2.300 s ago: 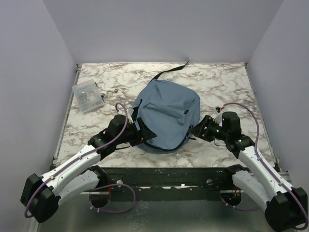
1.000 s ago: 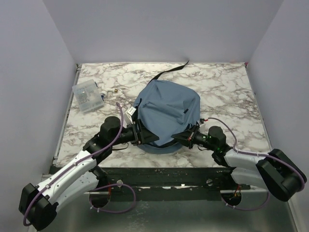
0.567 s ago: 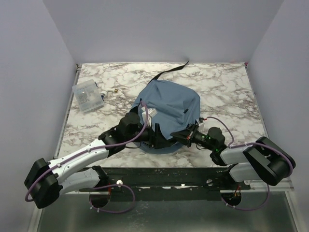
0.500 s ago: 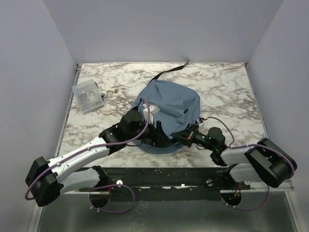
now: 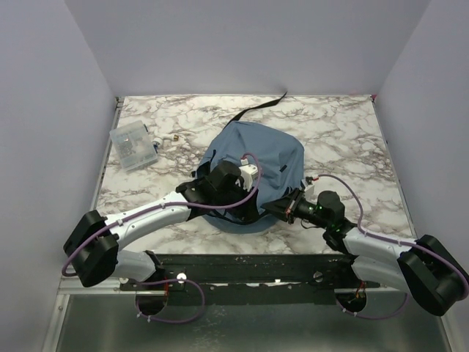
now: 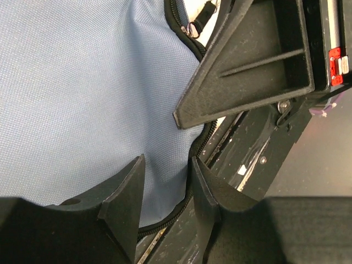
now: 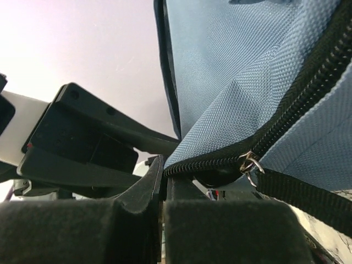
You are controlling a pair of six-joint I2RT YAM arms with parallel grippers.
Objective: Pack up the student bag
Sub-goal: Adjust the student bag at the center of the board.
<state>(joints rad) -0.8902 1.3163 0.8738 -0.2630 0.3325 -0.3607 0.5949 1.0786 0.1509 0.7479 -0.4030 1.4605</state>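
Note:
The student bag (image 5: 256,161), dusty-blue with a black zipper, lies in the middle of the table, its opening toward the arms. My right gripper (image 5: 272,209) holds its front rim from the right. In the right wrist view the gripper (image 7: 164,184) is shut on the zipper edge (image 7: 286,129), lifting the fabric. My left gripper (image 5: 251,209) reaches over the bag's front left to the same rim. In the left wrist view it (image 6: 165,184) stands partly open, with a fold of blue fabric (image 6: 82,99) and zipper between the jaws. The right gripper's finger (image 6: 247,66) is close above.
A clear plastic box (image 5: 133,145) and small white items (image 5: 167,141) lie at the back left. A black strap (image 5: 256,108) trails behind the bag. The dark front rail (image 5: 256,260) runs just below both grippers.
My left arm has swung right from the bag's left side to its front rim, and its jaws have narrowed. The right gripper has closed on the rim.

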